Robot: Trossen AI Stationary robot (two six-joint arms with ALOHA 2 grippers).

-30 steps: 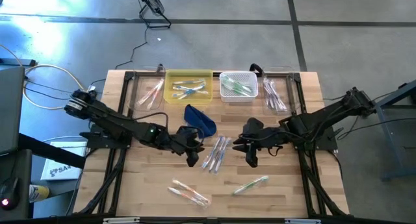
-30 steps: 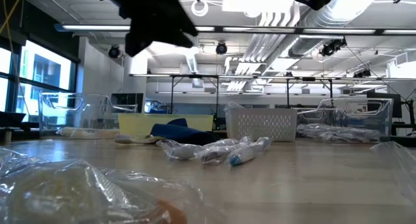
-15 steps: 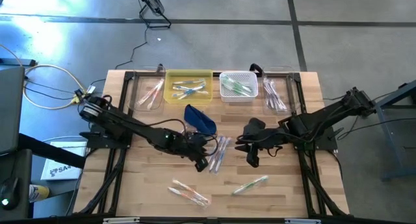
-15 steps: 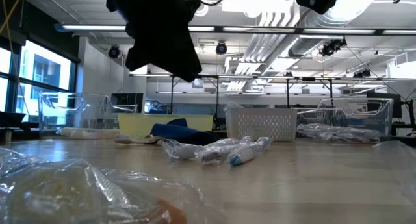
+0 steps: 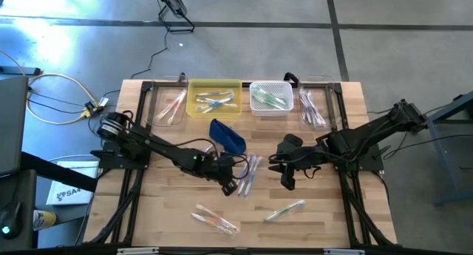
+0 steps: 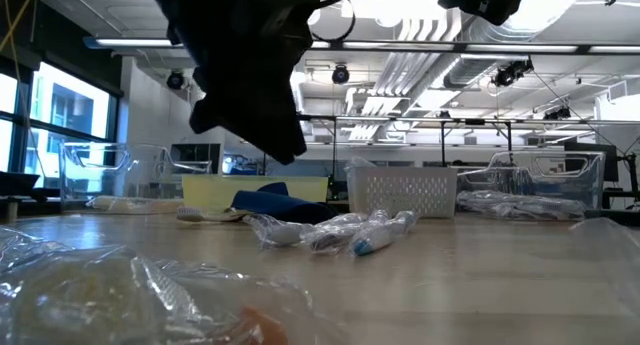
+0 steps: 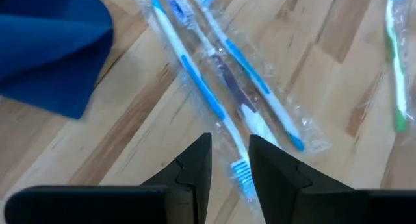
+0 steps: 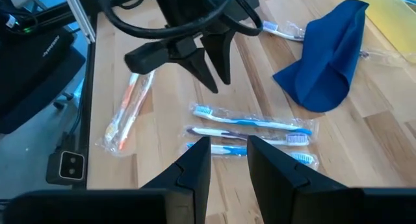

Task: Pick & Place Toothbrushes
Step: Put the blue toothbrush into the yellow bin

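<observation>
Two blue-and-white toothbrushes (image 5: 247,174) and a purple-and-white one in clear wrappers lie side by side mid-table, also in the left wrist view (image 7: 224,81) and the right wrist view (image 8: 250,134). My left gripper (image 5: 231,187) hangs open just above their near ends (image 7: 242,172), clear of the table in the low view (image 6: 285,145). My right gripper (image 5: 288,182) waits open to their right, well above the wood. Two orange wrapped toothbrushes (image 5: 216,219) and a green one (image 5: 284,209) lie nearer the front edge. A dark blue pouch (image 5: 228,137) sits bunched up behind the pack.
Along the far edge stand a clear bin (image 5: 171,106), a yellow tray (image 5: 214,85), a white basket (image 5: 270,111) and another clear bin (image 5: 312,109), each holding toothbrushes. Black frame rails (image 5: 140,137) run down both sides of the table.
My left gripper has moved almost straight down, tipping its fingers steeper, until it hangs over the near ends of the blue and purple toothbrushes. The toothbrushes have not moved.
</observation>
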